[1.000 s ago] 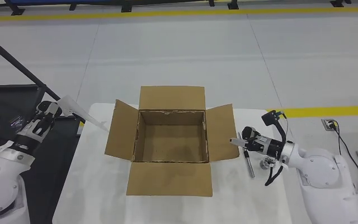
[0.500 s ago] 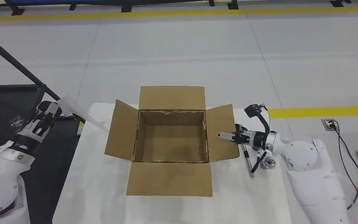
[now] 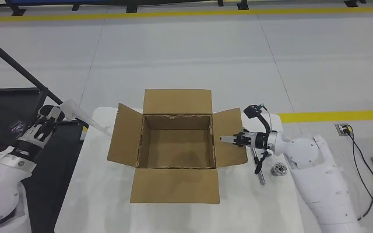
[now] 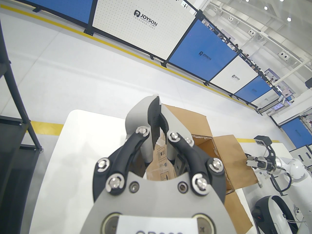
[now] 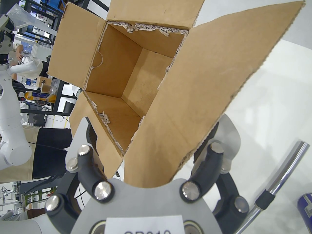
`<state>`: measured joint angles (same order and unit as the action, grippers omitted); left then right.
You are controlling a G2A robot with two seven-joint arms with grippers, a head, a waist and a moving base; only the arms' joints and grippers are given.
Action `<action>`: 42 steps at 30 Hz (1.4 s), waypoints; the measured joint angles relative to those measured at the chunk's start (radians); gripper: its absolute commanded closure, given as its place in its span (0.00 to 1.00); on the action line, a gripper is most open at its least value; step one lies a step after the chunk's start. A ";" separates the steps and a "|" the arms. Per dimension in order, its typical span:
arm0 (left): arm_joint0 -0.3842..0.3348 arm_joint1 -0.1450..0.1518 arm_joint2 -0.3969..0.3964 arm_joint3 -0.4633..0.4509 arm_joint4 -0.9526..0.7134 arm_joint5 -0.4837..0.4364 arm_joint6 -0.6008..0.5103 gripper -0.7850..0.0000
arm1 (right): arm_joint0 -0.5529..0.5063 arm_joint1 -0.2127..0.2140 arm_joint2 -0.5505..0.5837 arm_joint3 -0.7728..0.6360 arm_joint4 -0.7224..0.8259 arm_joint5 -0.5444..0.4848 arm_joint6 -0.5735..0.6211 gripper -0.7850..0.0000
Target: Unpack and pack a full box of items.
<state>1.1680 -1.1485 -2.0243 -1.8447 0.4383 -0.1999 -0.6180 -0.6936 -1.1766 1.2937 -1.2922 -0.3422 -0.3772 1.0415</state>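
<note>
Right end effector (image 3: 226, 140), fingers spread, straddles the right flap (image 5: 207, 74) of the open cardboard box (image 3: 177, 122) at mid-worktop (image 3: 93, 192). Left end effector (image 4: 159, 113) is closed, near the far left corner. Judged: box empty, light, slides easily; corrugated flap stiff but creasable, best gripped near its fold.

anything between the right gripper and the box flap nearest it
Nothing visible. The right gripper is open, and the right flap of the cardboard box lies directly between its fingers.
</note>
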 measured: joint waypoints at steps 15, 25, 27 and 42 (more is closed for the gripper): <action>0.000 0.000 0.000 0.000 0.000 0.000 0.000 1.00 | 0.036 0.001 -0.069 0.008 0.013 -0.017 -0.011 0.00; 0.000 0.000 0.000 0.000 0.000 0.000 0.000 1.00 | -0.020 0.030 -0.020 -0.073 -0.077 -0.048 -0.038 0.00; 0.000 0.000 0.000 0.000 0.000 0.000 0.000 1.00 | -0.071 0.044 0.015 -0.140 -0.145 -0.049 -0.048 0.00; 0.000 0.000 0.000 0.000 0.000 0.000 0.000 1.00 | -0.314 0.084 0.127 -0.402 -0.359 -0.032 -0.069 0.00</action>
<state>1.1680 -1.1485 -2.0243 -1.8447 0.4383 -0.1999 -0.6180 -1.0078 -1.0921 1.4212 -1.6946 -0.7014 -0.4090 0.9721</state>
